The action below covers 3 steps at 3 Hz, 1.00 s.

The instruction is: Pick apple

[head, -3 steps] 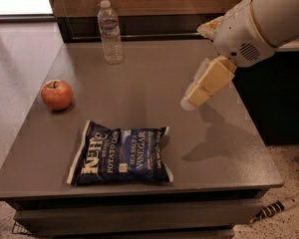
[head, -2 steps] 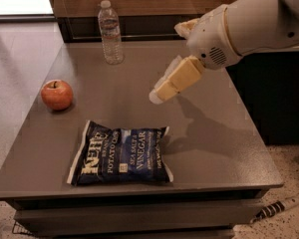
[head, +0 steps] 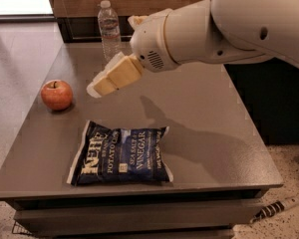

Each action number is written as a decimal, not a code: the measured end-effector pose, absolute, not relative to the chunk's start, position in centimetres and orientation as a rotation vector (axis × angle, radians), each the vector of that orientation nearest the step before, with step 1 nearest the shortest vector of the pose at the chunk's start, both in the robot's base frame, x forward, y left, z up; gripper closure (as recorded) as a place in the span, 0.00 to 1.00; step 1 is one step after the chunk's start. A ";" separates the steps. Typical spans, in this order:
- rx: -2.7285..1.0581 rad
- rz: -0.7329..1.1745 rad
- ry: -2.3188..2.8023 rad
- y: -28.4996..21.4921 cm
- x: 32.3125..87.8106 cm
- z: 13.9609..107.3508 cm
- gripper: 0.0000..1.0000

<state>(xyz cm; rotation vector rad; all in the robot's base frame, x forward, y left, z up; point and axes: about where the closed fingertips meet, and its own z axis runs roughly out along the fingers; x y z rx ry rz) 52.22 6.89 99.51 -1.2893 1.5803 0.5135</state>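
The apple (head: 57, 94) is small, round and red-orange with a short dark stem. It sits on the grey table (head: 209, 108) near the left edge. My gripper (head: 95, 89) hangs above the table, a short way right of the apple and apart from it. Its cream fingers point down and left toward the apple. It holds nothing that I can see.
A dark blue chip bag (head: 120, 153) lies flat at the table's front, below the gripper. A clear water bottle (head: 109, 30) stands at the back edge. My white arm (head: 229, 24) spans the upper right. A dark cabinet (head: 284, 93) stands right of the table.
My arm and gripper have moved left across the table, from its right side to just right of the apple. The apple, bag and bottle have not moved.
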 end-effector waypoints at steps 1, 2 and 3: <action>-1.289 0.518 1.583 7.2 52.4 99.2 0.00; -1.289 0.540 1.596 8.6 53.5 97.8 0.00; -1.278 0.594 1.605 11.8 55.1 94.4 0.00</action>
